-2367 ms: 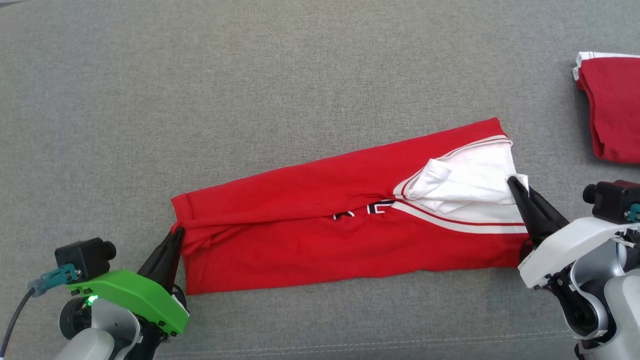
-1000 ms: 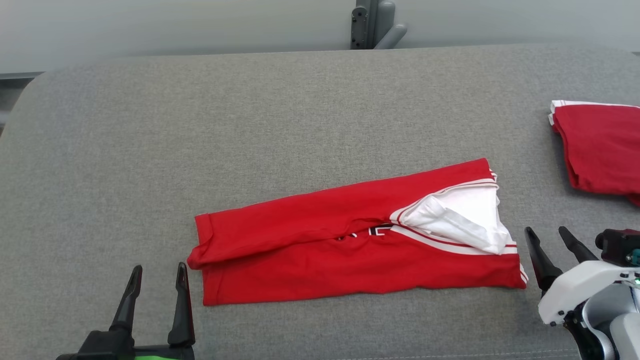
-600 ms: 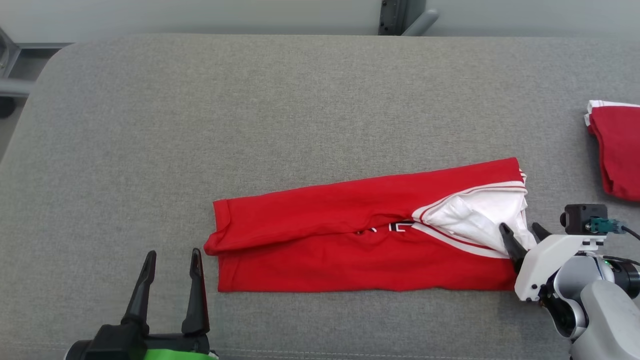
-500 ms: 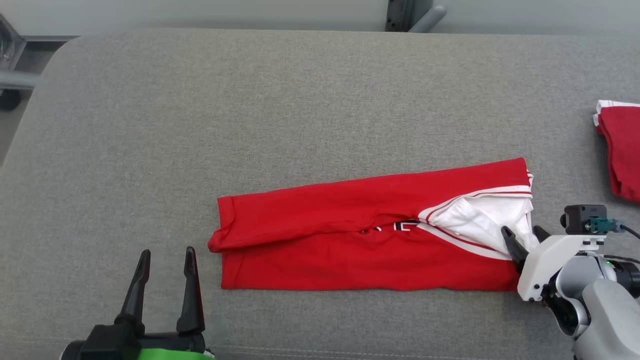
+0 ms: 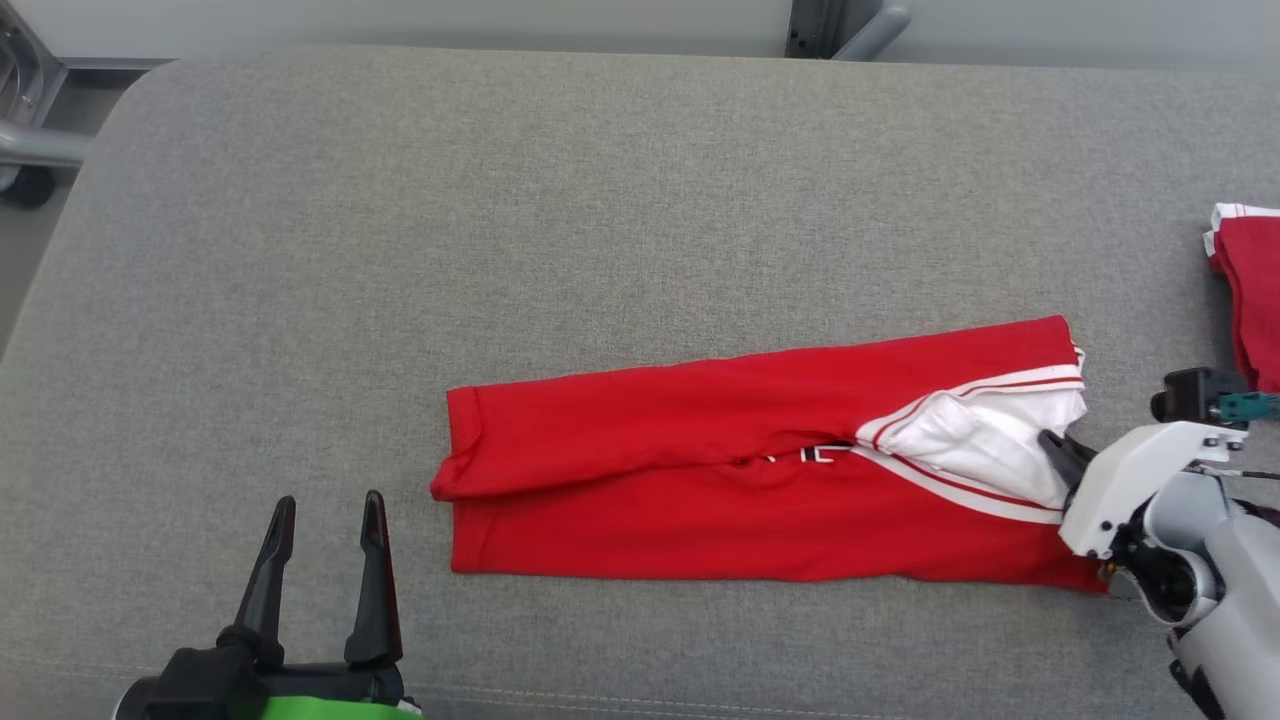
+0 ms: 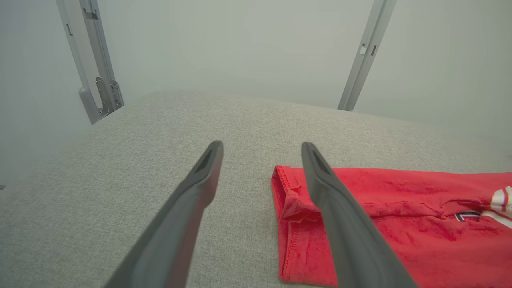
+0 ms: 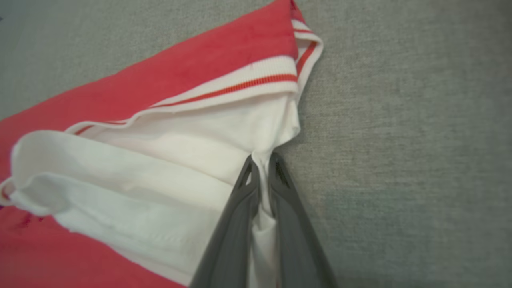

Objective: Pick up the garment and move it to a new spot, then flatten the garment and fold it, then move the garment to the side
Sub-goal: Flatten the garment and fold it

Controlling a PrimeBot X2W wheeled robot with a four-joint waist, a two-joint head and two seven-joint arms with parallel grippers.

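Grey fabric surface, red garment laid right of centre, folded into 1 long band, white collar lining pinched by closed right gripper, left gripper spread wide, empty, near hem.

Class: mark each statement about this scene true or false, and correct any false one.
1. The right gripper has its jaws shut on white fabric of the garment. True.
2. The left gripper holds the garment's red end. False: its jaws are open, clear of it.
3. The garment lies on a grey cushion. True.
4. A second red garment lies at the head view's left edge. False: at its right edge.
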